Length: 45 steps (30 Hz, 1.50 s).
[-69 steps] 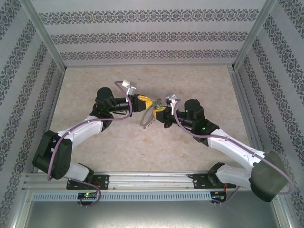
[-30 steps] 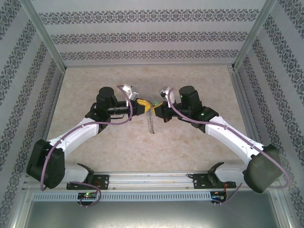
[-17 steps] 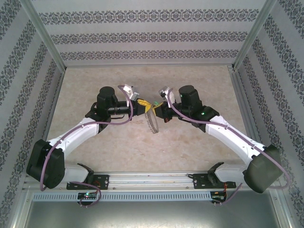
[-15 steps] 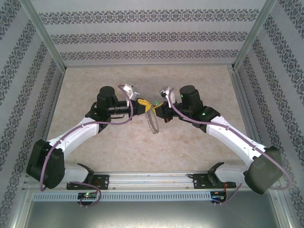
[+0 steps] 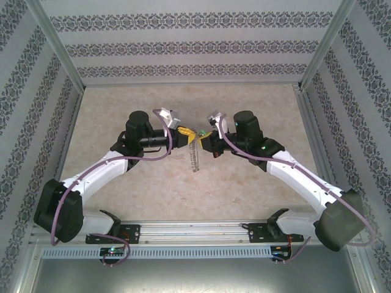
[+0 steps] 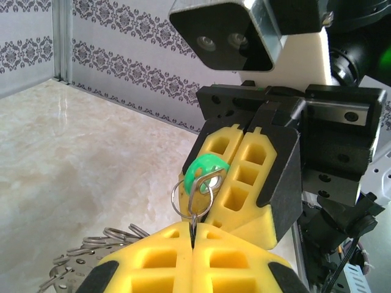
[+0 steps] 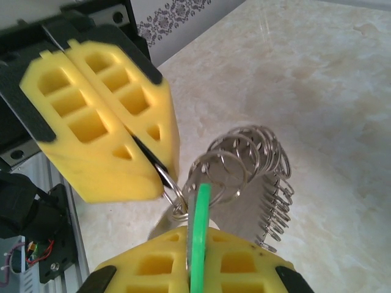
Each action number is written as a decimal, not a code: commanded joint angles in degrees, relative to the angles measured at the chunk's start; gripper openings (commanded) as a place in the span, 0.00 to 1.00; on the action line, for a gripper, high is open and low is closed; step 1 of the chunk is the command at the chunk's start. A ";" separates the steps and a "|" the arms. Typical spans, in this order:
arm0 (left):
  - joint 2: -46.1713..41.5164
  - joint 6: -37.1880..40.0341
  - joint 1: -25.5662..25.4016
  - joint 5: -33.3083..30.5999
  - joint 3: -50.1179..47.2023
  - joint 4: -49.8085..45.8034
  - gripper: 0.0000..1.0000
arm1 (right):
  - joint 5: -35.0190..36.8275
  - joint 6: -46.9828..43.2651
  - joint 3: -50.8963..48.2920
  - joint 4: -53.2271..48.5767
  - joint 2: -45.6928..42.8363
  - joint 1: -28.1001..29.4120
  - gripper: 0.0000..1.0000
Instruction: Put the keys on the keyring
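Observation:
The keyring (image 5: pixel 195 160) is a flat metal plate with silver rings along its edge, hanging down between the two arms above the table. My left gripper (image 5: pixel 186 135) is shut on its end ring (image 6: pixel 173 200), pinched at the yellow fingertips (image 6: pixel 193 229). My right gripper (image 5: pixel 202 139) faces it and is shut on the key (image 7: pixel 198 213), whose green head (image 6: pixel 201 168) sticks out of the yellow pads (image 7: pixel 197 235). The end ring lies against the key's head; I cannot tell whether it passes through the hole. The other rings (image 7: pixel 256 152) dangle beyond.
The marble-patterned table (image 5: pixel 122 97) lies below both arms. Patterned walls (image 5: pixel 195 49) enclose it on three sides, and a metal rail (image 5: pixel 195 232) runs along the near edge by the arm bases.
Both grippers stay tip to tip at the table's middle. Since the earliest frame they have barely moved. The hanging plate has swung slightly.

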 commanded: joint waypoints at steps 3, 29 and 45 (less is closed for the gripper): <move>-1.26 -0.75 -0.55 -1.18 0.40 1.64 0.00 | -1.87 0.58 -2.58 3.48 -1.08 -0.17 0.00; -0.88 -1.47 -0.55 -1.20 0.59 2.89 0.00 | -2.68 0.69 0.71 4.28 3.40 3.06 0.00; -0.78 -1.13 -0.49 -0.96 0.67 2.50 0.00 | -1.09 -1.17 2.89 1.01 1.42 2.27 0.00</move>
